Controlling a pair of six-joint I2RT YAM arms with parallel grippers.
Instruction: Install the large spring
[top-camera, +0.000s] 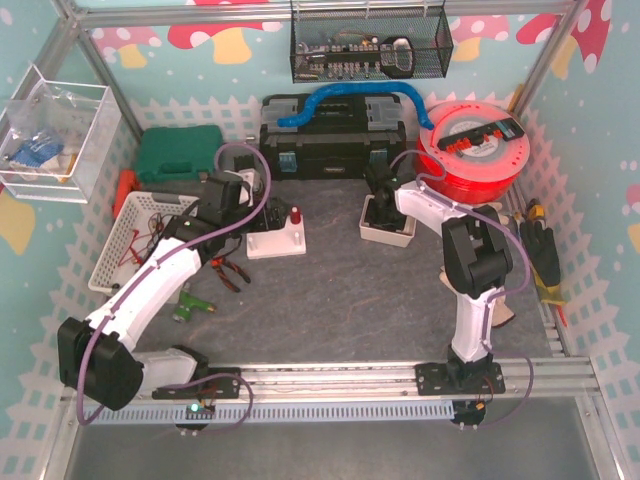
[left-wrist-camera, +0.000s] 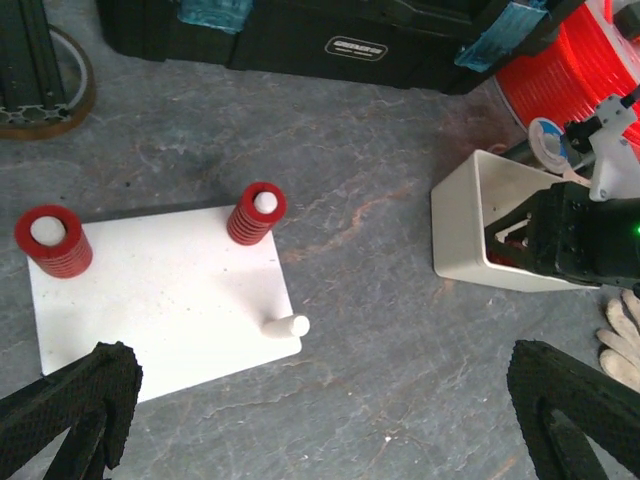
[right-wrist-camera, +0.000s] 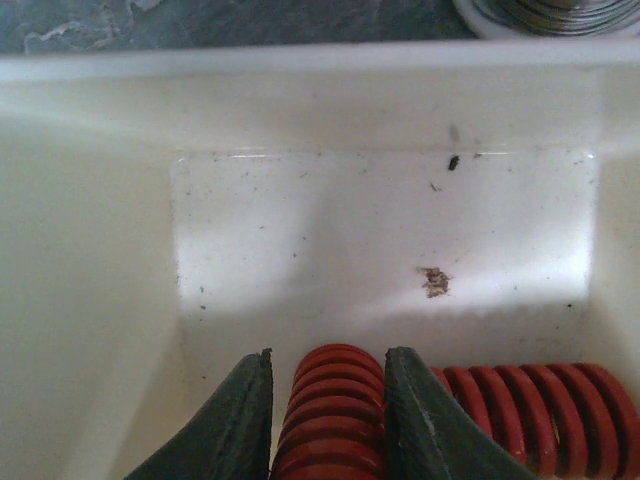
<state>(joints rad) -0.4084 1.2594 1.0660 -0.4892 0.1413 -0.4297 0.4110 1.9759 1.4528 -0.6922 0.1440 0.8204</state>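
Right gripper (right-wrist-camera: 328, 356) clamps a red coiled metal spring (right-wrist-camera: 330, 420) at six o'clock in the white plastic bin (right-wrist-camera: 90, 300): gripped, not yet lifted, I'd say. Left gripper (left-wrist-camera: 320, 405) gapes over the white base plate (left-wrist-camera: 170, 300); two loaded pegs (left-wrist-camera: 258, 212), while the bare white peg (left-wrist-camera: 285, 326) at five o'clock waits.

teal mushroom-print walls (top-camera: 600, 150), grey slate-look tabletop (top-camera: 340, 290) (aluminium frame (top-camera: 330, 378) around)

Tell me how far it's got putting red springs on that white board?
Done: two pegs on the white board wear red springs. In hand: the right end effector is down in the white bin, fingers closed around a third spring. Still to do: lift it out, carry it over and slide it onto the bare peg. The left end effector hangs open above the board.
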